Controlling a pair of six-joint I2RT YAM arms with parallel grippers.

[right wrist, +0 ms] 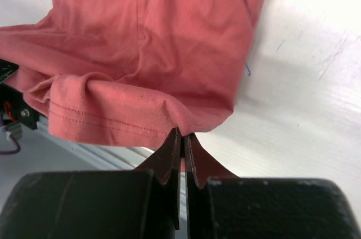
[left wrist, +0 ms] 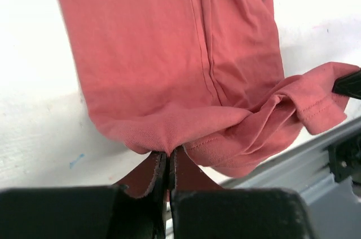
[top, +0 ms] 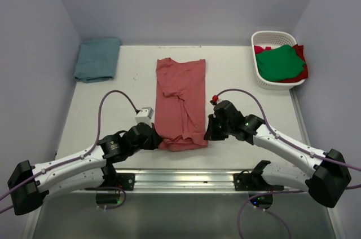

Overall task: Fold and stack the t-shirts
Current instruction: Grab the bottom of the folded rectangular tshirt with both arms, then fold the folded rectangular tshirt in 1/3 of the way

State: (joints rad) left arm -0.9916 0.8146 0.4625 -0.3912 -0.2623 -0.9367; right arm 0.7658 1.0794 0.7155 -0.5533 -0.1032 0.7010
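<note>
The brick-red t-shirt [top: 180, 98] is laid lengthwise in the middle of the table [top: 237, 70], already narrowed into a long strip. Its near left corner is pinched in the closed left gripper [left wrist: 168, 154] and its near right corner in the closed right gripper [right wrist: 181, 135].

Only a thin bite of cloth is held at each corner, so a slip is likely if the hem is pulled hard. The hem between the grippers is bunched and rolled, and that wrinkle could be carried into the fold. A skewed fold would be produced by unequal lifting. The near hem is close to the metal rail [top: 186, 178], where it could be caught.

The folded teal-blue shirt [top: 97, 58] is well apart at the far left. The white basket [top: 273, 36] with the green shirt [top: 279, 61] and the brighter red shirt [top: 301, 52] is at the far right. Nothing is seen in the shirt's way.
</note>
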